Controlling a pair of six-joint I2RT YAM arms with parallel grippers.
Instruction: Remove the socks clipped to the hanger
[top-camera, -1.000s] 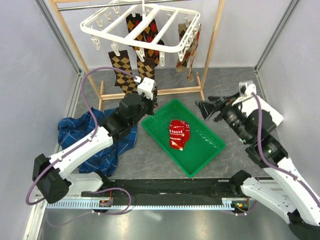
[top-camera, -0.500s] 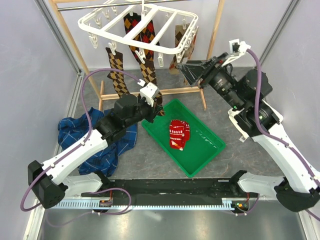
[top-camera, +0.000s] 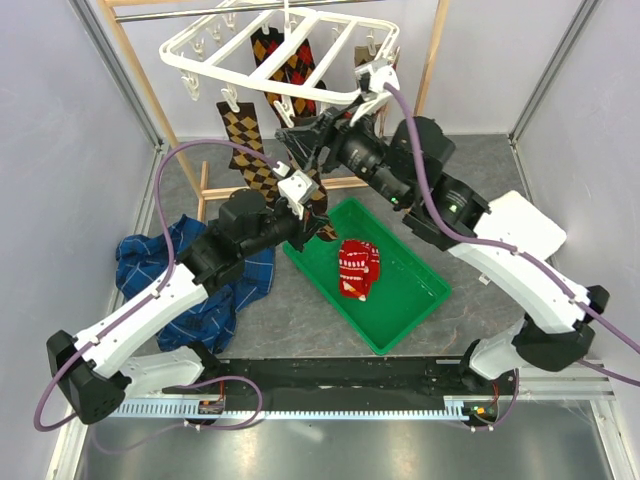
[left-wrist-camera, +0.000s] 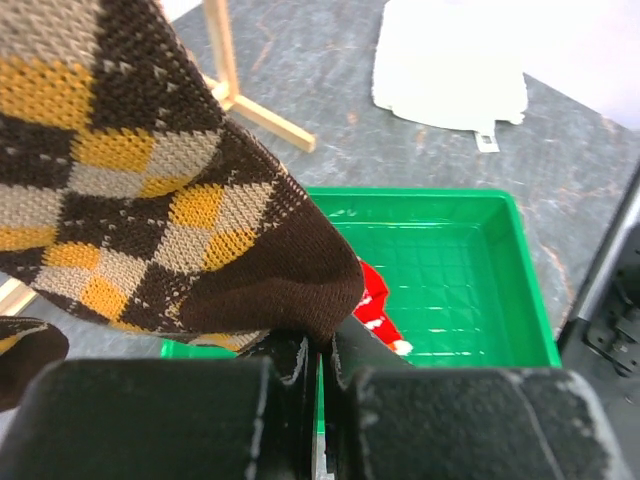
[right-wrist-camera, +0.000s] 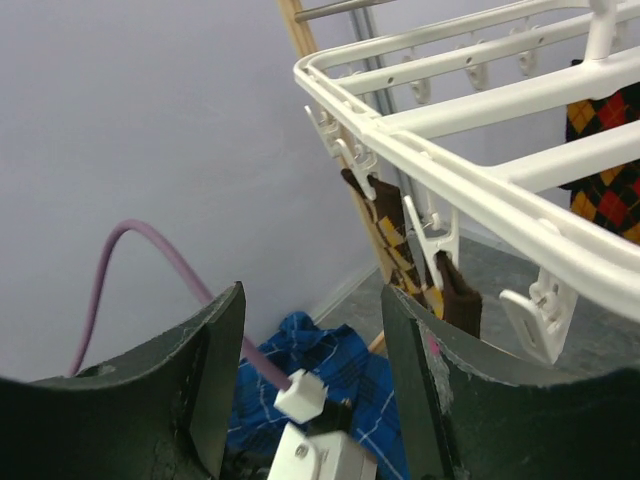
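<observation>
The left gripper (left-wrist-camera: 322, 345) has its jaws clamped on the brown argyle sock (left-wrist-camera: 150, 200), while the right gripper (right-wrist-camera: 312, 300), jaws wide apart, has the hanger (right-wrist-camera: 480, 190) at its two o'clock.

A lab test cell: plain grey walls (top-camera: 50, 150), metal corner posts (top-camera: 120, 75), mounting rail (top-camera: 330, 408).

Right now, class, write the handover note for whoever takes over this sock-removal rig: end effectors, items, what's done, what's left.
Left end effector: shut on the toe of the brown-tan argyle sock, which hangs clipped to the hanger.
Right end effector: open, empty, raised beside the hanger.
Done: one red sock lies in the green tray.
Left: unclip that argyle sock, the black-red-yellow argyle sock and any others.
</observation>
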